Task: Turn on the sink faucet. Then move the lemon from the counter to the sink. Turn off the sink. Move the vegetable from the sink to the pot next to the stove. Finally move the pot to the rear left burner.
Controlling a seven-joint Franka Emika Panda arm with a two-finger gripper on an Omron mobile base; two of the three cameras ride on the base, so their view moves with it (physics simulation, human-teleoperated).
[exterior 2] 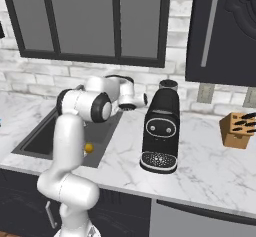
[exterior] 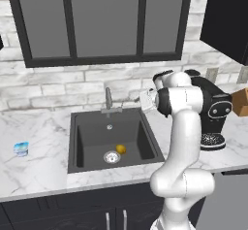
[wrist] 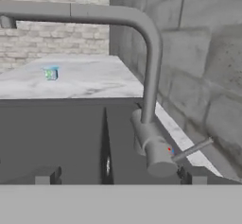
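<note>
White arm [exterior: 184, 141] upright, elbow bent; gripper [wrist: 120, 176] level, fingers wide apart

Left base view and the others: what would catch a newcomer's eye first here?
The white arm dominates, bent over the counter with its open claw close to the sink faucet. Next comes the bright yellow lemon in the dark sink, beside the silver drain ring. A black coffee machine stands on the counter right of the basin.
</note>
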